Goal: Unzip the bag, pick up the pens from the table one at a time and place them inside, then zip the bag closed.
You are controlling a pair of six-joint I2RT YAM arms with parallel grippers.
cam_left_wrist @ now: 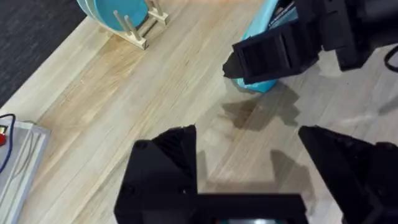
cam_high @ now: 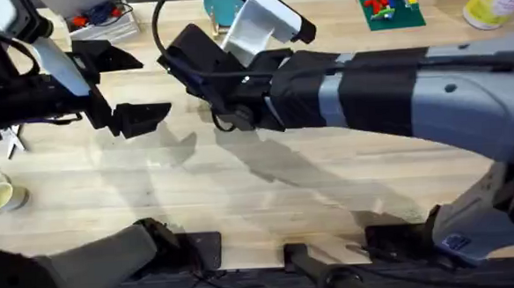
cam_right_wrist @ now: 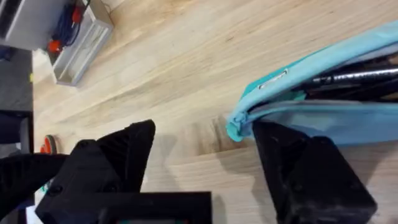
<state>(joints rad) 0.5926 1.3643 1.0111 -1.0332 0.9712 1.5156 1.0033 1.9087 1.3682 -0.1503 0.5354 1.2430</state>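
Pen (cam_right_wrist: 354, 77) inside unzipped bag (cam_right_wrist: 323, 115)

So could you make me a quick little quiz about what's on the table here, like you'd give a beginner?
1. True or false: the bag is zipped fully shut.
2. What dark thing lies inside the bag?
3. The right gripper is: A) clamped on the bag, B) open beside the bag's end, C) holding scissors.

Key:
1. False; it gapes open.
2. A black pen.
3. B.

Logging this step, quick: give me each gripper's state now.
Left gripper: open, holding nothing, above the table.
Right gripper: open, fingers beside the end of the unzipped bag, gripping nothing.
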